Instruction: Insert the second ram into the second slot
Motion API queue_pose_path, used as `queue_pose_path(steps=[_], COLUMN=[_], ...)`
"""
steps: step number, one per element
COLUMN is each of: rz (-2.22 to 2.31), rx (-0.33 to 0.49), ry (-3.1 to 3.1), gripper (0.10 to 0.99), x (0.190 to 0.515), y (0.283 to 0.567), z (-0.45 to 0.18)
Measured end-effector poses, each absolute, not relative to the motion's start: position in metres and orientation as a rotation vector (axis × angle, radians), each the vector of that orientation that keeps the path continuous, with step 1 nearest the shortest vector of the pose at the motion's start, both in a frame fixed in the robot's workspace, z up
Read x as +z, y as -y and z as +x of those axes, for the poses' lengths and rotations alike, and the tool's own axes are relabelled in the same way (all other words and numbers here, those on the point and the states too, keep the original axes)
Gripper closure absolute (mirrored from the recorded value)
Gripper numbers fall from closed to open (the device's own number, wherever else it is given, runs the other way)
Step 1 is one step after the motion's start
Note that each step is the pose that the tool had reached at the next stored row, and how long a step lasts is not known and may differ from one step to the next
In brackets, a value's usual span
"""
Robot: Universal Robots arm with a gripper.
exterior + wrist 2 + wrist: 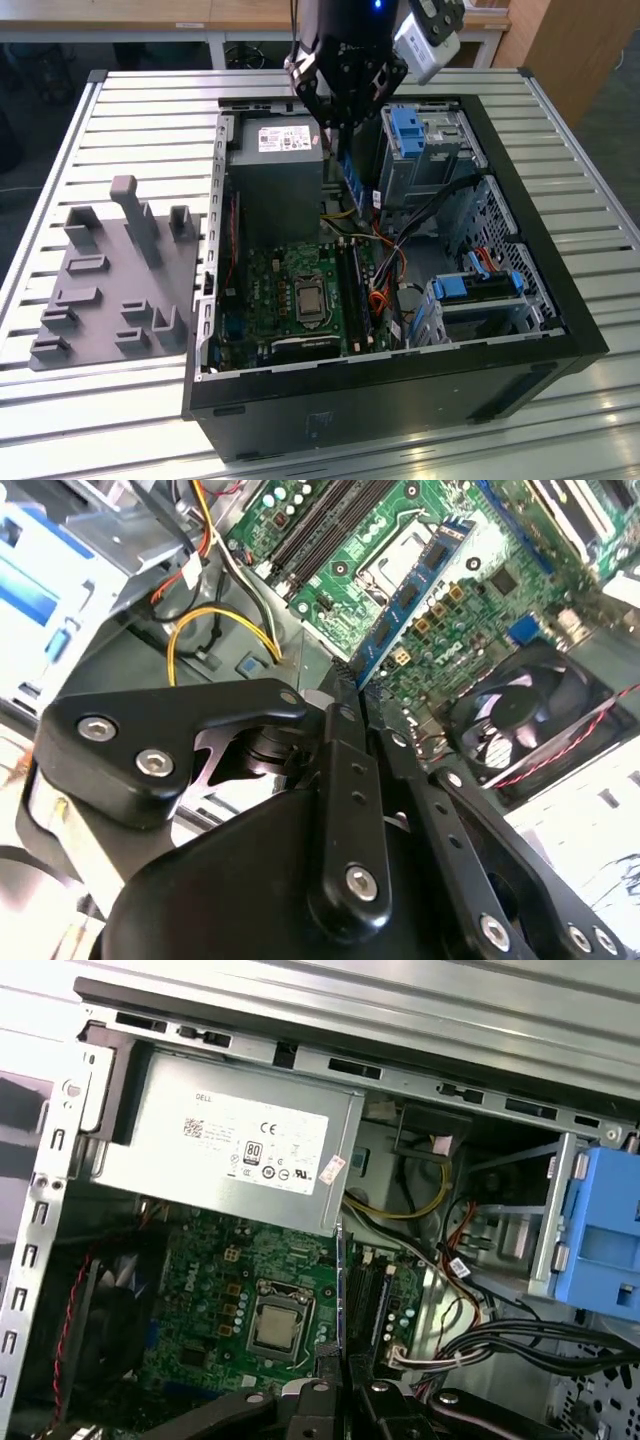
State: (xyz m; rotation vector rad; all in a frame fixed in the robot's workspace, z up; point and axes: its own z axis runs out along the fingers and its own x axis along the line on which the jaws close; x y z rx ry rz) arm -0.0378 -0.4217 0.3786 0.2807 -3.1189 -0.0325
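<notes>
My gripper [338, 122] hangs over the open computer case [560, 300], shut on the upper end of the second ram [352, 175], a thin blue-green stick with black chips pointing down into the case. In the second wrist view the stick [415, 585] runs out from between the fingers [345, 695] over the motherboard. The first wrist view shows the stick edge-on [343, 1280] above the gripper [340, 1365], close beside the black memory slots [382, 1300]. The slots [352, 285] lie well below the stick's lower end, right of the processor socket [309, 297].
A grey power supply [275, 175] sits just to the exterior view's left of the stick. Blue drive brackets [410, 130] and loose cables [385, 265] lie to its right. A fan [525, 725] sits at the board's edge. A grey fixture plate [115, 280] rests on the slatted table.
</notes>
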Motion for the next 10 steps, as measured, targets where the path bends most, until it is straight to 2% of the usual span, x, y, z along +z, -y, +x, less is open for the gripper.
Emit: queue_pose_path(steps=[10], rz=[0.020], rx=[-0.031], ry=[3.133], gripper=[0.949], x=[0.3779], y=[0.4216], z=[-0.0378])
